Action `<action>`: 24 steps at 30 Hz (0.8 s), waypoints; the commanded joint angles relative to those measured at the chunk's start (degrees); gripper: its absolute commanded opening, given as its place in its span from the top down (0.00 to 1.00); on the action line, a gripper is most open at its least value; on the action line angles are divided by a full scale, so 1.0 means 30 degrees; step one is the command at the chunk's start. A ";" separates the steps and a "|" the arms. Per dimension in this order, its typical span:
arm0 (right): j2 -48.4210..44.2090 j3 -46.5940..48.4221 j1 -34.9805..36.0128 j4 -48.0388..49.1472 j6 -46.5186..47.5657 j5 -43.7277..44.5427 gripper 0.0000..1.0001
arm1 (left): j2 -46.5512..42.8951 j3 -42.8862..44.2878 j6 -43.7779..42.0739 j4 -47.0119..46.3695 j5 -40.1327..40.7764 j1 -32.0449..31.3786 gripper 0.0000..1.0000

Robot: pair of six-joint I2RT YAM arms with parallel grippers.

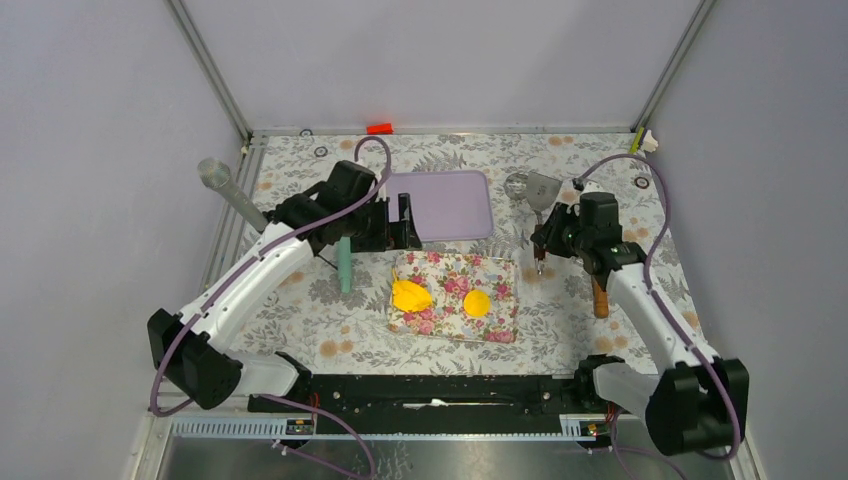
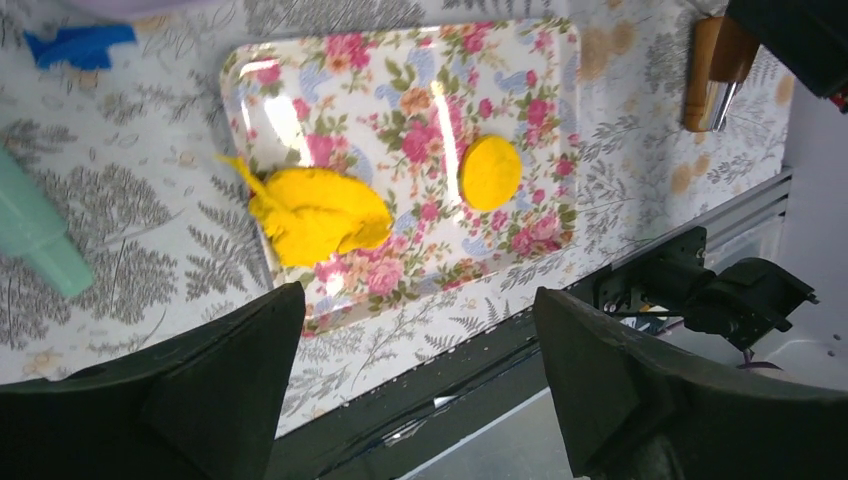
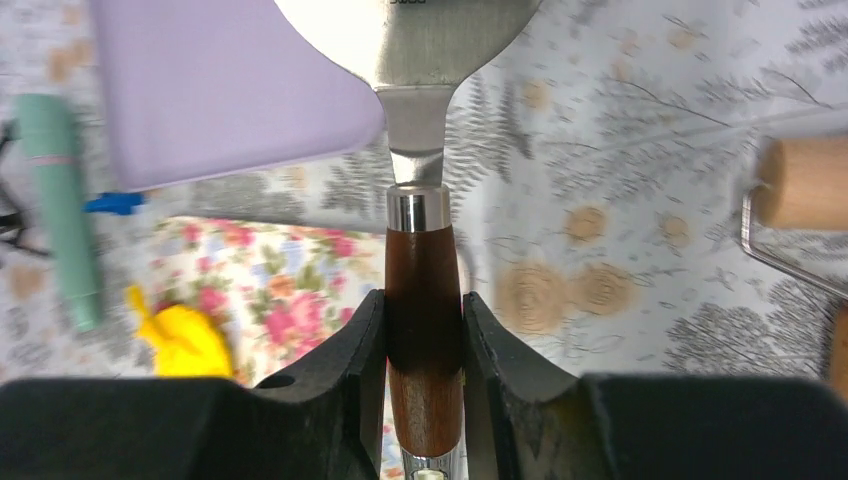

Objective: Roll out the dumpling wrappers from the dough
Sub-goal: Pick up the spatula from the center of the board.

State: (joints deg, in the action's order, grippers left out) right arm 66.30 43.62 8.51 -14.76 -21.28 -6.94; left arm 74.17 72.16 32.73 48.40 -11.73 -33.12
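On the floral tray (image 1: pixel 500 275) lie a lump of yellow dough (image 1: pixel 410 296) at the left and one small round dumpling wrapper (image 1: pixel 477 302) at the right. The left wrist view shows the same dough (image 2: pixel 318 213) and wrapper (image 2: pixel 490 172) on the tray (image 2: pixel 400 60). My left gripper (image 1: pixel 408 228) hangs open and empty above the tray's far left corner, its fingers (image 2: pixel 230 380) spread wide. My right gripper (image 3: pixel 424 300) is shut on the brown wooden handle of a metal spatula (image 3: pixel 422 250), right of the tray, the blade (image 1: pixel 540 188) pointing away.
A lilac board (image 1: pixel 440 205) lies behind the tray. A teal tool (image 1: pixel 345 265) lies left of the tray, and a clear cylinder (image 1: pixel 225 190) sits at the table's left edge. A wooden-handled tool (image 1: pixel 600 298) lies to the right. Grey walls stand around the table.
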 commanded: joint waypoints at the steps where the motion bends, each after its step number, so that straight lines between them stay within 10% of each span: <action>1: -0.1844 0.0428 0.0214 -0.0409 -0.0676 -0.4341 1.00 | 0.0931 0.2472 -0.1415 -0.1056 -0.1383 0.0172 0.06; 12: -0.1394 0.2908 0.7635 -0.2020 -0.0938 -0.3270 1.00 | 0.1878 0.3757 -0.1731 -0.3626 -0.4771 -0.0757 0.01; 24: -0.0131 0.4394 1.0772 -0.2085 -0.0454 -0.2213 1.00 | 0.5022 0.6298 -0.1900 -0.0592 -0.2615 -0.0639 0.03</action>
State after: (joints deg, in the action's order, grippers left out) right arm 66.17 53.74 39.07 -22.11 -23.77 -15.33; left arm 87.48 87.61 27.38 44.47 -21.87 -35.44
